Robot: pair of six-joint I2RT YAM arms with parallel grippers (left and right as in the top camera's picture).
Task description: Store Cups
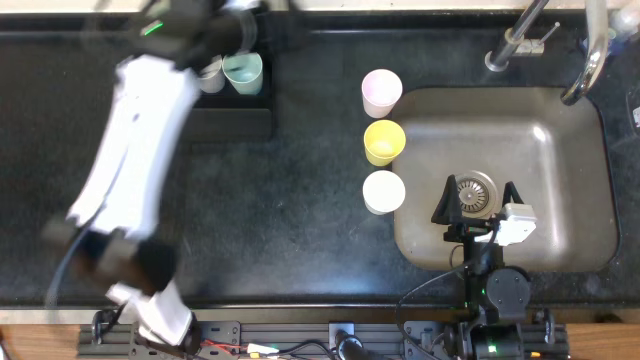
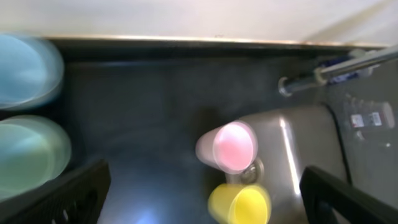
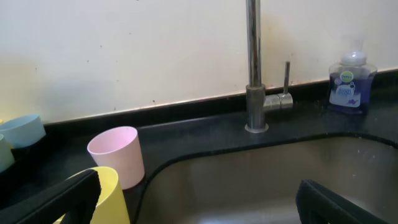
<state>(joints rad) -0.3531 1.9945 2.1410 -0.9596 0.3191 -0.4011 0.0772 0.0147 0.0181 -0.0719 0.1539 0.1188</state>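
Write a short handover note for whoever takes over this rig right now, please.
Left gripper: open, empty, up near the blue cup and green cup at the back left.
Right gripper: open, empty, over the sink.
Done: blue and green cups appear to be put away.
Left: pink cup, yellow cup and white cup stand in a row on the counter beside the sink.

matt plastic cups [image 1: 384, 142], brushed metal sink [image 1: 560, 130]

Left hand [image 2: 206, 190] and right hand [image 3: 199, 186] splayed
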